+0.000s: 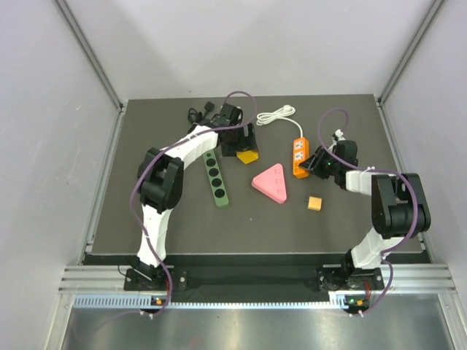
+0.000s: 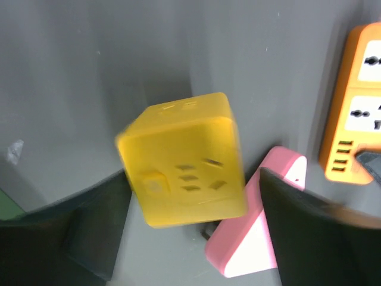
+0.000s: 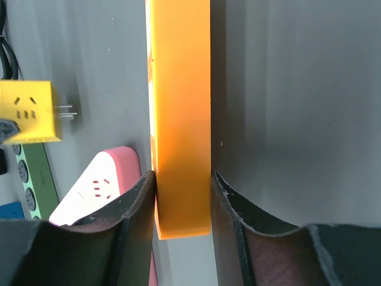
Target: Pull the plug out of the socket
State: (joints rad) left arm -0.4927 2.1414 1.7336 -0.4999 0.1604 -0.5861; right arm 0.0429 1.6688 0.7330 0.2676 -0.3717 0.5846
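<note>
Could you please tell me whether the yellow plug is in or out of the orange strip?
Out: the plug is apart from the strip, its bare prongs showing in the right wrist view.

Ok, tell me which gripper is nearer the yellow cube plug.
Left. The left gripper straddles the yellow cube plug, one finger on either side. The right gripper is well off to the right, clamped on the orange power strip.
</note>
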